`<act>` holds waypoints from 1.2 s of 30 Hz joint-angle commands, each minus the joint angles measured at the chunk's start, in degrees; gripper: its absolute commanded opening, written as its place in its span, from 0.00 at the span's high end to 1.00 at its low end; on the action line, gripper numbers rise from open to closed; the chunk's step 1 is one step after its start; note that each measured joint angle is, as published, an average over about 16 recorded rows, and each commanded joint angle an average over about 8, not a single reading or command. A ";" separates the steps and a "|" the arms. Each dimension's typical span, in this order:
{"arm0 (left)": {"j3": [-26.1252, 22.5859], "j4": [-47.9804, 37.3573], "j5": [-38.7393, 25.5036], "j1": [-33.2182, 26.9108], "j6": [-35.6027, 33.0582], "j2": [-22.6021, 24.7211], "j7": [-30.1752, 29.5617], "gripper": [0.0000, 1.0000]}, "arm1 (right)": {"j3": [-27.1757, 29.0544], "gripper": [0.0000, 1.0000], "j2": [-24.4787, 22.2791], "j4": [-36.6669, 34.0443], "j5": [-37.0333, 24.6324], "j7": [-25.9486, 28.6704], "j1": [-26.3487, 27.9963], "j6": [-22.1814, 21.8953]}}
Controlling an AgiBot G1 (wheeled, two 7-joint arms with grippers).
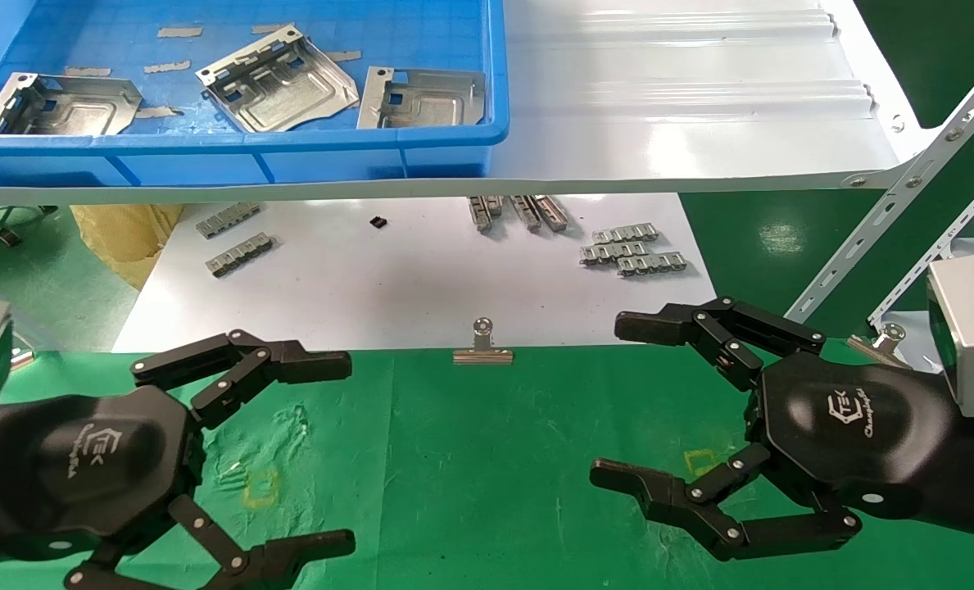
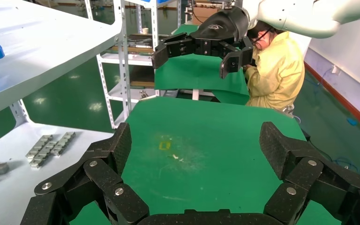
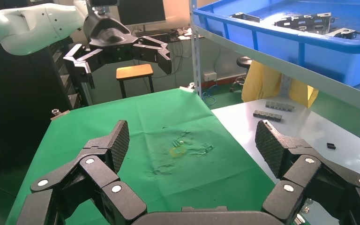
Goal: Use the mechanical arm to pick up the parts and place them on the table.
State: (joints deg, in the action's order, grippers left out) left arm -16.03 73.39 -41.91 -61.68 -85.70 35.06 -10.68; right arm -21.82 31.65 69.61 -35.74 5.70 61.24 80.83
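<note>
Two black robot hands with glossy palm shells and jointed fingers hover well above a wide green wrinkled fabric table [image 1: 487,459], one at each side of the head view. The left gripper [image 1: 347,447] sits at the near left corner, its fingers spread wide and holding nothing; the right gripper [image 1: 618,401] sits at the near right, equally wide and bare, with a silver boxy wrist behind it. Between them lies an open stretch of green cloth marked by two small yellow square outlines, one beneath each hand's reach. The far edge of the cloth meets a glossy white sheet [image 1: 372,287], and a small silver binder clip [image 1: 482,344] sits right on that seam. Small ridged metal strips [image 1: 630,250] lie scattered in clusters across the white sheet, well apart from both hands. Above and beyond, a white metal shelf [image 1: 699,98] overhangs the sheet's far side (its front lip runs across the whole view), and on it stands a blue plastic bin [image 1: 290,156] at the left. Inside the bin lie three silver-grey stamped sheet-metal plates [image 1: 278,78] with cutouts and bent tabs, side by side and tilted at differing angles, none touched by either hand. A perforated metal strut [image 1: 904,188] slants down from the shelf's right corner.
</note>
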 commanded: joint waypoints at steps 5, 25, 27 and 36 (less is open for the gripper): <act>0.00 0.00 0.00 0.00 0.00 0.00 0.00 0.00 | 0.00 0.00 0.00 0.00 0.00 0.00 0.00 0.00; 0.00 0.00 0.00 0.00 0.00 0.00 0.00 0.00 | 0.00 0.44 0.00 0.00 0.00 0.00 0.00 0.00; 0.00 0.00 0.00 0.00 0.00 0.00 0.00 0.00 | 0.00 0.69 0.00 0.00 0.00 0.00 0.00 0.00; 0.00 0.00 0.00 0.00 0.00 0.00 0.00 0.00 | 0.00 1.00 0.00 0.00 0.00 0.00 0.00 0.00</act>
State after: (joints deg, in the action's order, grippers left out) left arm -16.03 73.39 -41.91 -61.68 -85.70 35.06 -10.68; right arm -21.82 31.65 69.61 -35.74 5.70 61.24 80.83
